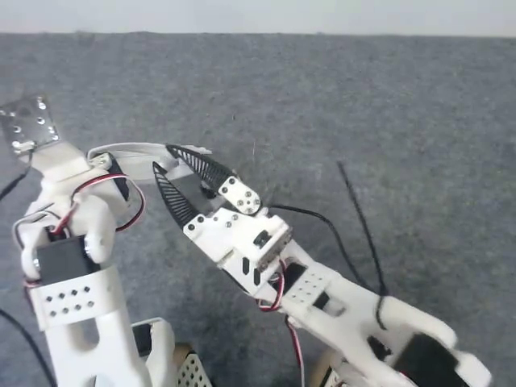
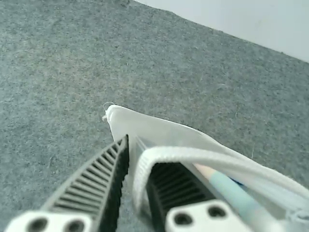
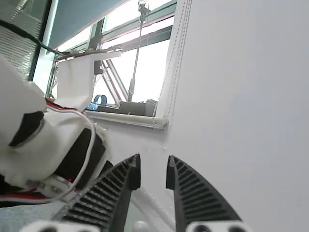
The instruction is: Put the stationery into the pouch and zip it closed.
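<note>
On the left, pouch (image 2: 159, 133): white, wide open at the mouth, held up clear of the grey bench (image 2: 72, 58).
Done so far: light blue pencil (image 2: 227, 188) inside the pouch, wooden tip pointing further in.
Other stationery: too hidden to tell.
Left to do: closing the zip, most likely the next job, and the last if nothing else is left out.
Left tool (image 2: 137, 154): clamped on the pouch rim, black fingers on each side of it, pointing down toward the bench.
Left arm: standing at the near left, bent over the pouch.
Right tool (image 1: 161, 156): fingers a little apart, gripping nothing, tips just beside the pouch.
Right arm: stretched from the near right toward the left.
</note>
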`<control>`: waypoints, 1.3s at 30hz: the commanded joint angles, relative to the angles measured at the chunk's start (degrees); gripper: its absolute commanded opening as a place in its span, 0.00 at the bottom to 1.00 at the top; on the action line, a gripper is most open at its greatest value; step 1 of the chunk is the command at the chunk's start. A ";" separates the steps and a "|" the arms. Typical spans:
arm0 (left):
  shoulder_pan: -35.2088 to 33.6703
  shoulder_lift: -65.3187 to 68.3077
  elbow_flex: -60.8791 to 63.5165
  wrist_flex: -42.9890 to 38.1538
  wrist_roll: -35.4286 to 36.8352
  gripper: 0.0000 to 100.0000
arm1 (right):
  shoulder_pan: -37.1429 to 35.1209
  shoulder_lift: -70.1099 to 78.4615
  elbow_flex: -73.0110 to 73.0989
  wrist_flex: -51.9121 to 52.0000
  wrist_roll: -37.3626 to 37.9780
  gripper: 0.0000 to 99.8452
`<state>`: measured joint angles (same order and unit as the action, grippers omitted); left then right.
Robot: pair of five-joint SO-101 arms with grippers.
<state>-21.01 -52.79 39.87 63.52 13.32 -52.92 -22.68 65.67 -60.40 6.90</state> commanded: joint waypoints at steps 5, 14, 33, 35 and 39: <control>0.09 -0.97 -0.31 -1.93 0.79 0.01 | 5.49 -18.51 -0.53 23.78 -0.70 0.08; -2.46 -0.97 -0.40 -2.02 0.79 0.01 | 13.05 -36.26 -0.70 54.81 -0.70 0.09; -7.47 -0.97 -0.75 -2.99 0.88 0.01 | 13.76 -8.92 -15.12 75.30 -0.70 0.09; -8.35 -0.97 -0.57 -3.60 0.88 0.01 | 13.85 -3.82 -17.41 75.47 -0.62 0.09; -8.53 -0.97 -0.57 -3.60 0.88 0.01 | 13.85 4.79 -25.32 83.56 -0.70 0.09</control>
<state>-29.19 -52.79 39.87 62.37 13.32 -39.74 -21.45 48.44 17.76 6.90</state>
